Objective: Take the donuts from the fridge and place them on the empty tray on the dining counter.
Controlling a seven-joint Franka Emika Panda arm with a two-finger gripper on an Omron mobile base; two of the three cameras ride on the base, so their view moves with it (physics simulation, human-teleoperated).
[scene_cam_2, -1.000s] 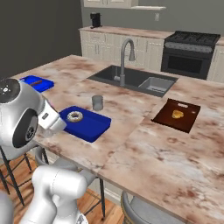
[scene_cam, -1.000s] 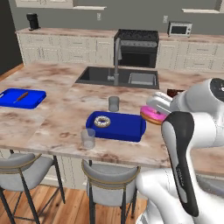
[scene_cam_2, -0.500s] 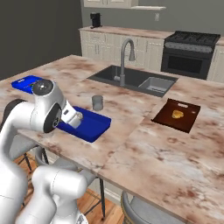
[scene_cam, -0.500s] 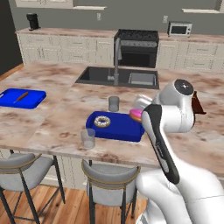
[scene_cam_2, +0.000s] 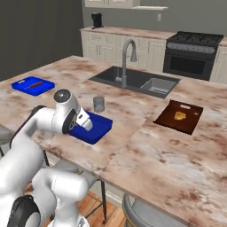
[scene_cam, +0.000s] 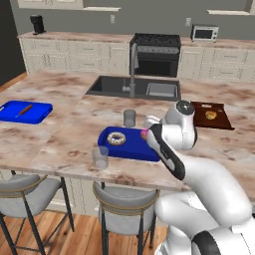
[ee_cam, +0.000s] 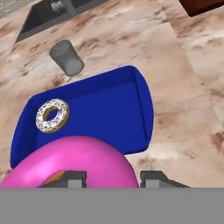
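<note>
Gripper [ee_cam: 111, 180] fingers are clamped on bright pink-iced ring donut [ee_cam: 74, 162]; white speckled donut [ee_cam: 52, 115] is seen at 11 o'clock inside deep royal-blue rectangular tray [ee_cam: 109, 109].

tray [ee_cam: 131, 113] on table [scene_cam: 64, 144] | speckled donut [ee_cam: 52, 115] in tray's far-left end | iced donut [ee_cam: 74, 164] between fingers [ee_cam: 151, 179] over tray's near side | one glass [scene_cam: 129, 118] behind tray, another [scene_cam: 100, 158] before it | sink [scene_cam: 130, 88] behind

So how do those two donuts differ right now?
The pink donut has bright pink icing; the white donut has speckled white icing with a tan rim. The pink one is held in the closed jaws above the blue tray; the white one lies flat inside it. Both are small rings.
</note>
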